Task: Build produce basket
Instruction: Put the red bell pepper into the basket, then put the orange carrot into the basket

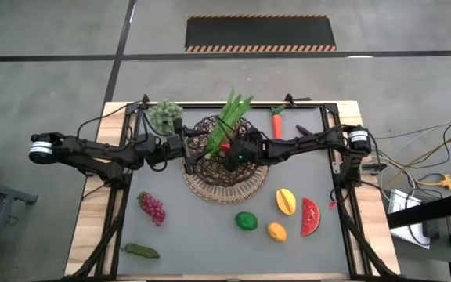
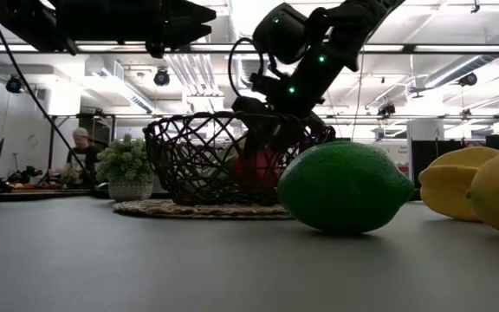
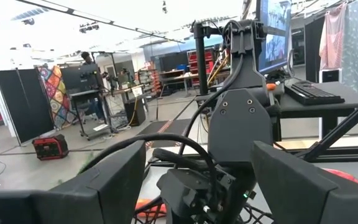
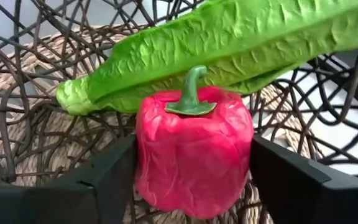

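Left gripper (image 1: 180, 146) hovering at the basket's (image 1: 210, 186) left rim, fingers spread wide apart and holding nothing. Right gripper (image 4: 191, 180) reaching down inside the basket, fingers (image 4: 98, 183) parted to the width of the red pepper (image 4: 193, 149) and pressing on its two sides; pepper standing upright, stem pointing up. Long green leaves (image 1: 229, 117) lying just behind the pepper, long axis running from the basket's middle out over the far rim. Grapes (image 1: 152, 207), lime (image 1: 247, 221), lemon (image 1: 276, 231), mango (image 1: 286, 200) and watermelon slice (image 1: 310, 216) lying near on the table (image 1: 194, 243); carrot (image 1: 277, 123) lying far right, tip pointing near.
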